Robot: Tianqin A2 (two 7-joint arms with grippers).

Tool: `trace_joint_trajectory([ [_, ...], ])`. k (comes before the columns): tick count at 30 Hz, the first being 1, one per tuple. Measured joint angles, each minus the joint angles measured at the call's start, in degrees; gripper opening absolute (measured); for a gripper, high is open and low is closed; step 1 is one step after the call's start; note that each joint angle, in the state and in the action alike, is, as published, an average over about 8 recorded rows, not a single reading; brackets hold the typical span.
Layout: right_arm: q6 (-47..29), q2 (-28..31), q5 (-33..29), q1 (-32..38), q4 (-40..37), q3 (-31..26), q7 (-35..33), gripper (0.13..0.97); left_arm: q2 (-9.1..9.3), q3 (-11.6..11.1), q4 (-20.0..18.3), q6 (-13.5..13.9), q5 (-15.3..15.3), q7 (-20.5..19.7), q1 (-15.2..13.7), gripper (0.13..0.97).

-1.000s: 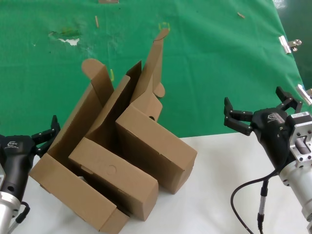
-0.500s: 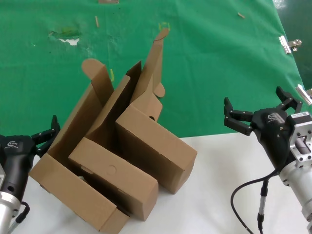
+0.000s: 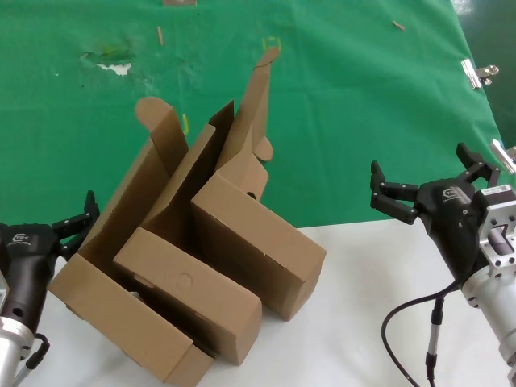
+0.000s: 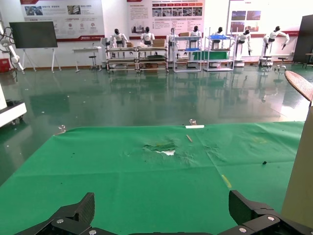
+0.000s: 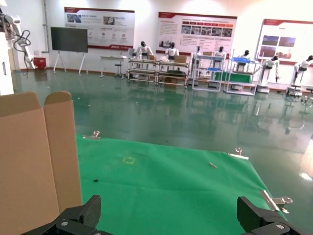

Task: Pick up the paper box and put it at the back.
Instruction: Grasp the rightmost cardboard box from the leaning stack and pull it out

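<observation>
Cardboard crowded the near left of the white counter [image 3: 371, 322]: three brown boxes nested at a slant, straddling the edge where the counter met the green fabric [image 3: 339, 121] that served as the back. The paper box [image 3: 258, 242], judged to be the rightmost one, with a small round hole near its rear corner and a tall lid with a rounded ear flap leaning behind it, lay pressed against the middle box [image 3: 189, 294], which in turn sat against the outer box [image 3: 121, 314]. The left gripper [image 3: 76, 222] hovered just beside the outer box's lid, its fingers spread and holding nothing. The right gripper [image 3: 427, 185] hung well apart from the stack, over the seam of counter and fabric, likewise released and empty. No grasp had begun, so the task appeared to stand at its approach step. The next move would likely call for the right gripper to swing toward the paper box's free right wall or lid edge, close on it without dragging the neighbours, then lift and carry it onto open fabric near the torn whitish patch [image 3: 117, 68].
</observation>
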Motion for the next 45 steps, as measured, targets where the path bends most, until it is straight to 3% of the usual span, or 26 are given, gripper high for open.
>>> trace_joint_trajectory([
  [45,0.0,0.0,0.0,0.0,0.0,0.0,0.0,0.966,0.0,0.0,0.0,0.0,0.0,0.0,0.0,0.963],
])
